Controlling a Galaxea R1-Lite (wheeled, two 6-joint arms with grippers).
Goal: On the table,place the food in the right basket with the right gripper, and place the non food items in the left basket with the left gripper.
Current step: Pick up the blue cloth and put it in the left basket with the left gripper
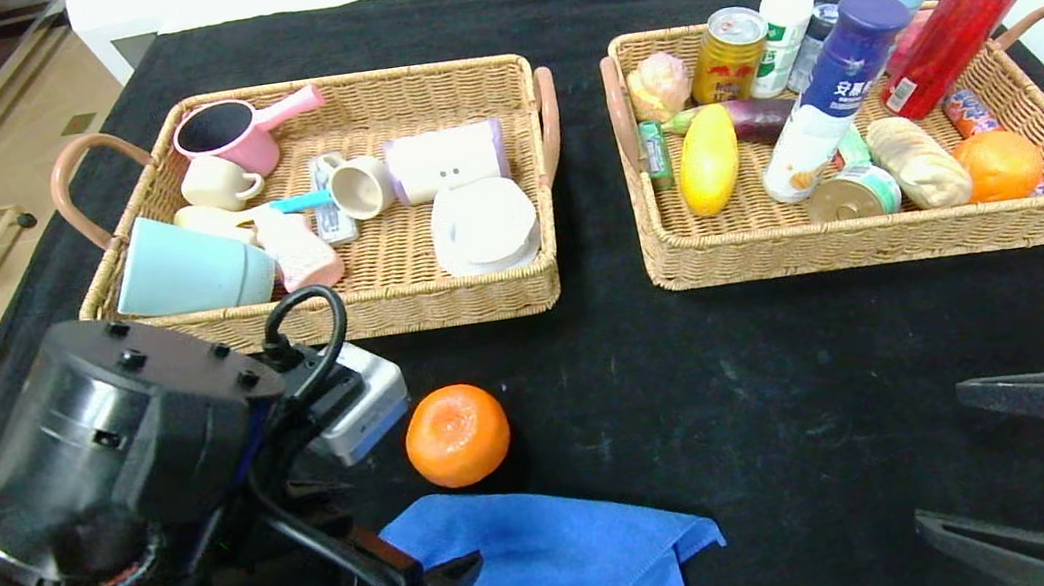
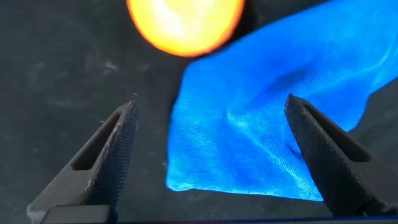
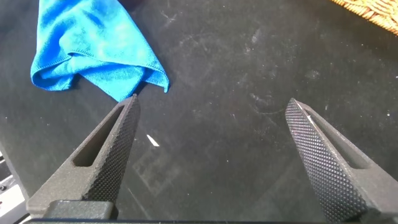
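A round orange fruit [image 1: 457, 435] [image 2: 185, 25] lies on the black table [image 1: 746, 384] in front of the left basket [image 1: 402, 299]. A blue towel [image 1: 560, 580] [image 2: 273, 112] [image 3: 93, 46] is crumpled just nearer than it. My left gripper [image 2: 211, 106] hangs open over the towel's corner, one finger above the cloth and the other above bare table. My right gripper [image 1: 947, 459] [image 3: 211, 102] is open over bare cloth at the near right. The right basket [image 1: 878, 241] holds the white-and-blue bottle [image 1: 833, 91] and another orange [image 1: 999, 165]. A teal mug [image 1: 186, 272] and a pink bottle [image 1: 300, 252] lie in the left basket.
My left arm [image 1: 120, 457] covers the near left of the table. The left basket also holds a pink saucepan [image 1: 233, 129], cups and a white dish. The right basket is crowded with a red can [image 1: 948, 40], a yellow fruit [image 1: 708, 159], bottles and cans.
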